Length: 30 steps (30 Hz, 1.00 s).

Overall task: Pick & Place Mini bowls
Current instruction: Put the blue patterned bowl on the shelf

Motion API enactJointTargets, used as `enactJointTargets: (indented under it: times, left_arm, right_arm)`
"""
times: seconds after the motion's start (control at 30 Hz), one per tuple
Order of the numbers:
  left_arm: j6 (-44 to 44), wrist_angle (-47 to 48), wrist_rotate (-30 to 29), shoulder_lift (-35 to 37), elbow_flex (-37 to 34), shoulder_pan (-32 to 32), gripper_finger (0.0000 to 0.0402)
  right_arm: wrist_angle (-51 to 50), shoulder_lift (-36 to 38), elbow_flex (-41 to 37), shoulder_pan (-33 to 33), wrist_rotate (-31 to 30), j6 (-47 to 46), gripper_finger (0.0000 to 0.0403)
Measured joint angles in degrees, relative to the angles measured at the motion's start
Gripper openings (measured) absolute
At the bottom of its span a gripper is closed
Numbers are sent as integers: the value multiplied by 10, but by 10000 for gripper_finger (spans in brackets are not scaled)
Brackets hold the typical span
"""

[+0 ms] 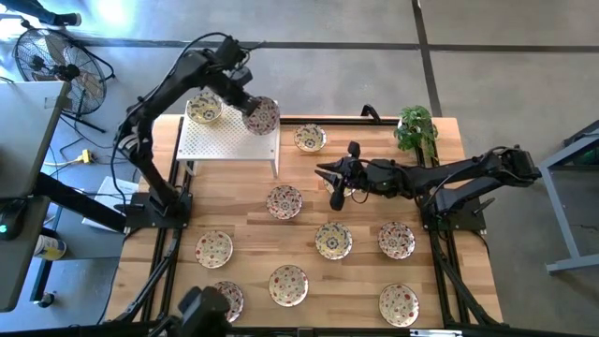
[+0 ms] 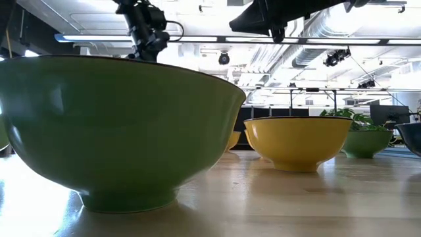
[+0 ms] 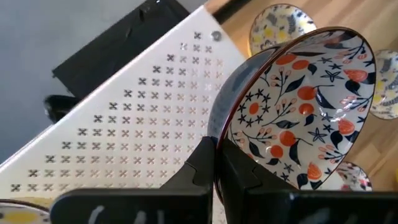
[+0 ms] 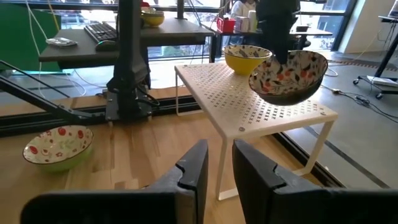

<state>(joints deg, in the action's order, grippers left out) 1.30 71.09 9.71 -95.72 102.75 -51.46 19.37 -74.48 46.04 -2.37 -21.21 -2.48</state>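
Your left gripper [image 1: 251, 105] is pinching the rim of a red flower bowl [image 1: 262, 116] and holding it up in the air, tipped on its side, over the far right corner of the white rack [image 1: 225, 140]. In the left wrist view the fingers [image 3: 214, 163] are closed tight on the edge of the bowl [image 3: 298, 109]. One yellow bowl [image 1: 204, 109] already sits on the rack, at its far left corner, well apart from the one you are carrying. So you look to be in the putting-down step, and most of the job is still to do: the other mini bowls [image 1: 284, 201] lie spread over the wooden table [image 1: 360, 220] in front of the rack. Next you likely need to turn the red bowl flat, lower it onto a bare part of the rack beside the yellow one, and only then let go. Take care that it does not land on the rack's edge and slip off. Your right gripper [image 1: 334, 179] waits over the table to the right of the rack, its fingers [image 4: 193, 168] a little apart and holding nothing.
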Motion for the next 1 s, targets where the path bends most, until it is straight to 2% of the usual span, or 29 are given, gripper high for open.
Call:
enactJointTargets:
  times: [0.3, 0.7, 1.0]
  left_arm:
    - [-11, -5, -29, -7, 1, -42, 0]
    - [-12, 14, -10, -22, 1, -65, 1]
    - [-16, 13, -13, -26, 1, -63, 51]
  right_arm:
    - [0, -2, 0, 0, 0, 0, 62]
    - [1, -2, 0, 1, 0, 2, 62]
    - [1, -2, 0, 1, 0, 2, 62]
